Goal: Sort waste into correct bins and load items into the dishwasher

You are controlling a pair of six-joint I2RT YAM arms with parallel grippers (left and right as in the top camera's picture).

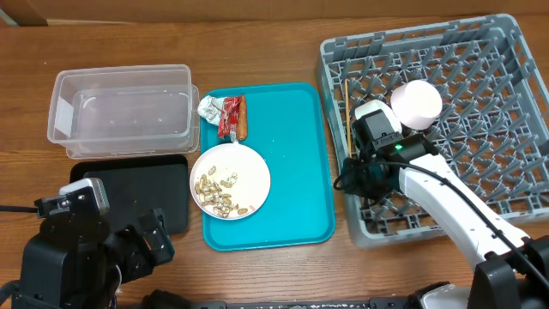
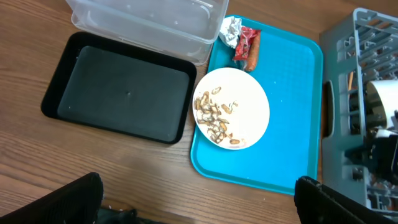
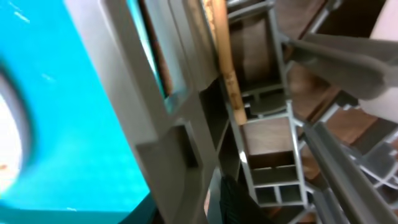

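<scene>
Chopsticks: thin pale wooden chopsticks [image 1: 346,107] lie inside the grey dish rack [image 1: 506,51], close along its 9 o'clock wall.
Long axis: I read it as 12-to-6 overhead. In my right wrist view one round, smooth stick [image 3: 224,68] runs from 12 o'clock down toward the centre.
Bearing: the stick sits at roughly 12 o'clock from the right gripper [image 1: 367,153], just beside it.
Right fingers: only a dark sliver shows at 6 o'clock in the wrist view, so I cannot tell their spread or whether they hold anything.
Nearer arm: the right, I judge.
Left gripper [image 2: 199,214]: spread fully wide and empty, well apart at the scene's 7 o'clock.
Rack: hard moulded lattice with a rounded white cup [image 1: 417,103] inside.
Outward at 9 o'clock: a glossy teal tray [image 1: 300,129] carrying a white plate [image 1: 249,172] of beige shells [image 1: 214,190], then a clear tub [image 1: 120,112] and a matte black tray [image 1: 163,189].
</scene>
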